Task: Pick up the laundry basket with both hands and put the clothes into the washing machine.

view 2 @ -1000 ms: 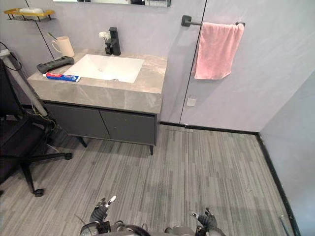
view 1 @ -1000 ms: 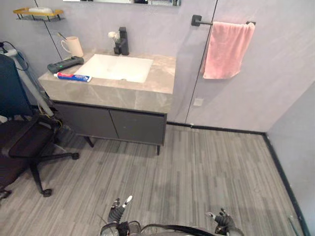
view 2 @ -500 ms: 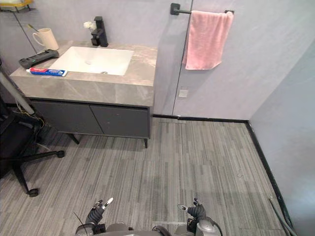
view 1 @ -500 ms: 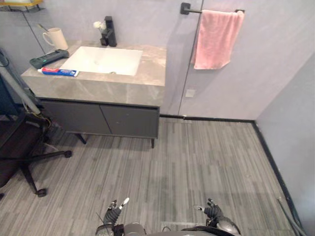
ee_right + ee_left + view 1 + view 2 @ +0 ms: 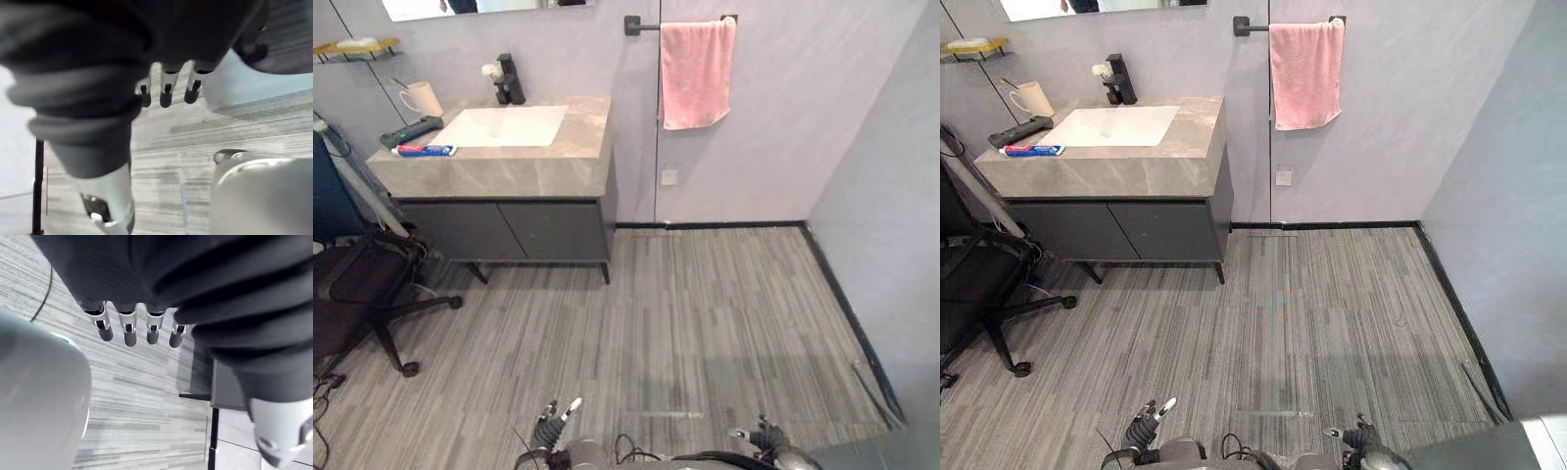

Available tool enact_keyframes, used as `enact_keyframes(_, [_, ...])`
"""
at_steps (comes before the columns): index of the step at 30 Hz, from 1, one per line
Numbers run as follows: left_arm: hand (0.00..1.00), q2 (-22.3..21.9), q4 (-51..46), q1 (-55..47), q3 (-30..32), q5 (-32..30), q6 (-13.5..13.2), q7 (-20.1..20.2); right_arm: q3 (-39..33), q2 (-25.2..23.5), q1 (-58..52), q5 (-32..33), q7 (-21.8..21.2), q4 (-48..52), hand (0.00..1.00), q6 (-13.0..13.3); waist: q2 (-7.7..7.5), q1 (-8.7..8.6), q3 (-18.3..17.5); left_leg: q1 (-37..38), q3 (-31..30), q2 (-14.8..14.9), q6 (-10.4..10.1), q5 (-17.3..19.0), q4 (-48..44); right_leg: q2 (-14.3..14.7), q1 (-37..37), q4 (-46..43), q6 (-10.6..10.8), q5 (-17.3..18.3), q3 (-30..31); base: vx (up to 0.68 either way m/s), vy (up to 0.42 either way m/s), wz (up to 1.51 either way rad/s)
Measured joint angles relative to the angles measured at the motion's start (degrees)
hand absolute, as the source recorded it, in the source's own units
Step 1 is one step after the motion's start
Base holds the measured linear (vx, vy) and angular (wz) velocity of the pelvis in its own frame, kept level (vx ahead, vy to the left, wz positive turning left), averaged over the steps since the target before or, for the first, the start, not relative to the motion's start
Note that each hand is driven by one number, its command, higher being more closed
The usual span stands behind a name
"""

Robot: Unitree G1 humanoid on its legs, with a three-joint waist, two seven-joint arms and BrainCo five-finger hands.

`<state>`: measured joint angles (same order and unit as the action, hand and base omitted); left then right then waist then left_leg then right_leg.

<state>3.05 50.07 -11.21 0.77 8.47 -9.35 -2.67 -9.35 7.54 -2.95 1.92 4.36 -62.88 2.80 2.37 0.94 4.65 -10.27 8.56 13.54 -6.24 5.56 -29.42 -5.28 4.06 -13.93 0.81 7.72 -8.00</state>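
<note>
My left hand (image 5: 553,423) hangs low at the bottom edge of the eye views, over the grey plank floor. In the left wrist view its fingers (image 5: 127,330) hang straight with mostly floor past them. My right hand (image 5: 766,436) is at the bottom right, also above bare floor. In the right wrist view its fingers (image 5: 166,93) are relaxed and hold nothing. Both hands are open.
A grey vanity (image 5: 499,196) with a white sink (image 5: 504,125) stands at the back left. A pink towel (image 5: 695,73) hangs on a wall rail. A black office chair (image 5: 357,294) is at the left. A dark grey corner (image 5: 1489,450) shows at the lower right.
The whole picture has shifted as the camera moved: the vanity and towel sit further left, and more of the right wall shows. Both hands stay low and hold nothing.
</note>
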Motion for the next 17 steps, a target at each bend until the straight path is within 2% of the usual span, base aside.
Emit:
enact_keyframes(1, [0.00, 0.00, 0.03, -0.16, 0.02, 0.00, -0.01, 0.00, -0.63, -0.10, -0.42, 0.16, 0.37, -0.18, 0.00, -0.03, 0.07, -0.08, 0.00, 1.24, -0.07, -0.74, -0.20, 1.79, 0.00, -0.09, -0.18, 1.22, 0.08, -0.74, -0.02, -0.16, 0.106, -0.21])
enact_keyframes(2, [0.00, -0.13, 0.15, -0.44, -0.04, -0.01, 0.01, 0.01, -2.08, -0.27, -1.71, 0.47, 0.69, -0.10, 0.00, -0.03, 0.56, -0.26, -0.06, 4.38, 0.23, -1.87, -0.23, 4.81, 3.35, 0.16, -0.60, 3.64, 1.10, -1.97, -0.15, -0.16, 0.174, -0.10])
enact_keyframes(3, [0.00, -0.38, 0.44, -0.62, -0.02, 0.00, 0.06, 0.18, -3.56, -0.34, -3.10, 0.94, 0.77, 0.05, 0.00, -0.13, 1.21, -0.45, -0.34, 6.83, 0.79, -2.23, 0.87, 7.22, 11.13, 0.69, -1.22, 6.81, 2.08, -4.03, -0.66, -0.16, 0.180, -0.08])
enact_keyframes(4, [0.00, -0.12, 0.97, -0.40, 0.17, 0.12, 0.08, 0.23, -4.44, -0.99, -3.74, 1.07, 0.83, -0.06, 0.00, -0.52, 1.00, -0.20, -0.37, 6.90, 1.41, -3.30, 0.80, 7.09, 12.64, 0.07, -1.72, 8.47, 2.74, -5.40, -0.56, -0.15, 0.176, 0.13])
enact_keyframes(6, [0.00, 1.18, 2.11, -0.05, 1.41, -0.02, 0.09, 0.08, -5.95, -3.20, -6.09, 3.38, 0.66, 0.11, 0.00, -0.87, -2.05, -1.68, -1.59, 7.00, 1.18, -6.52, 0.82, 5.04, 19.08, -1.51, -2.94, 12.23, 3.47, -6.69, -1.50, -0.02, 0.100, 0.28])
enact_keyframes(7, [0.00, 1.55, 2.42, -0.26, 1.48, 0.00, 0.14, 0.09, -6.14, -3.67, -6.42, 4.03, 0.68, 0.11, 0.00, -0.84, -2.59, -1.91, -1.84, 6.99, 1.14, -7.34, 0.74, 4.47, 19.95, -1.87, -3.48, 13.45, 3.23, -6.87, -1.25, 0.03, 0.080, 0.18])
enact_keyframes(11, [0.00, 1.73, 3.08, -0.66, 1.46, -0.14, 0.21, 0.14, -6.43, -3.38, -6.59, 5.45, 0.35, 0.09, 0.00, -0.79, -1.98, -2.13, -2.15, 10.91, 1.45, -10.04, 1.84, 0.54, 26.64, -3.51, -4.53, 14.79, 4.07, -8.39, -0.52, 0.02, 0.067, 0.03])
enact_keyframes(17, [0.00, 1.41, 4.80, -0.24, 1.20, -0.16, 0.13, 0.23, -4.78, -2.66, -6.36, 4.55, 0.39, 0.09, 0.00, -0.79, -1.82, -1.91, -2.79, 14.12, 1.83, -10.05, 2.01, -2.77, 31.46, -2.71, -4.93, 15.34, 5.06, -9.47, 0.43, 0.09, -0.004, -0.07])
